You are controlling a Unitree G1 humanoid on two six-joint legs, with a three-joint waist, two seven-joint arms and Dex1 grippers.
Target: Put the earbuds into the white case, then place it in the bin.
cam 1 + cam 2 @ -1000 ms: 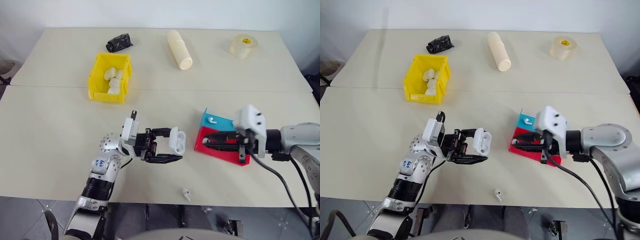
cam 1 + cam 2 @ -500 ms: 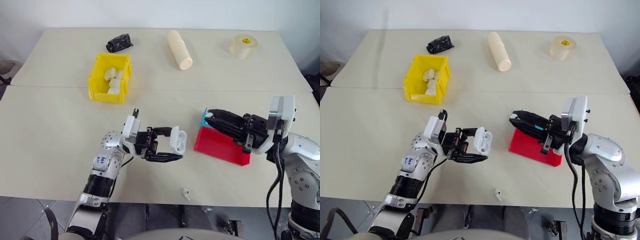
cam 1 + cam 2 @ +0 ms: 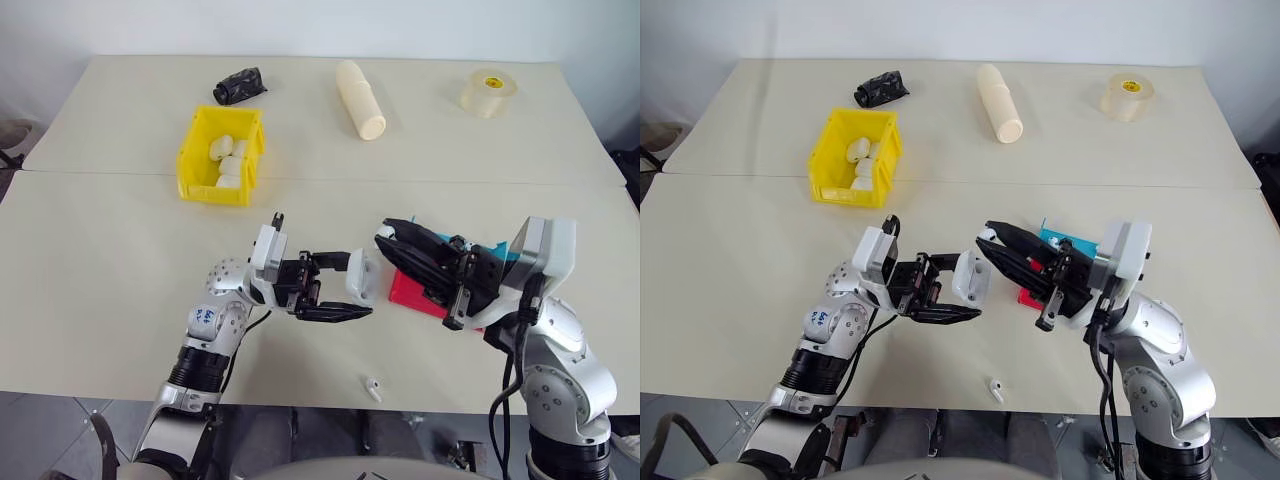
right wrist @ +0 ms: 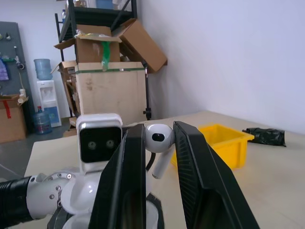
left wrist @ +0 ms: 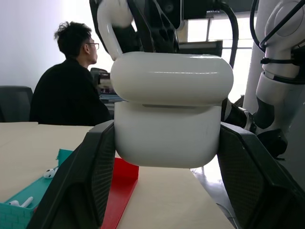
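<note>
Above the front half of the desk, the right gripper is now hanging directly beside the white case, having swung away from the red tray and blue tray where it was reaching a second ago; the arm has folded inward and leftward, and its jaws are pointing toward the case. In the right wrist view these jaws are standing narrow, pinching one of the earbuds by its bulb, with the stem hanging below. The left gripper is keeping its position throughout, its jaws clamped on the lower body of the white case; the left wrist view shows the case upright between the fingers, with a seam visible between lid and body. How far the lid is open cannot be told from that angle. This change indicates that one earbud has been collected and brought up for insertion, so the step in hand is judged to be seating it in the case. A second earbud is lying on the desk near the front edge, well apart from both grippers, and is yet to be picked up. The bin is sitting farther back to the left, already holding several white items, and is awaiting the case.
</note>
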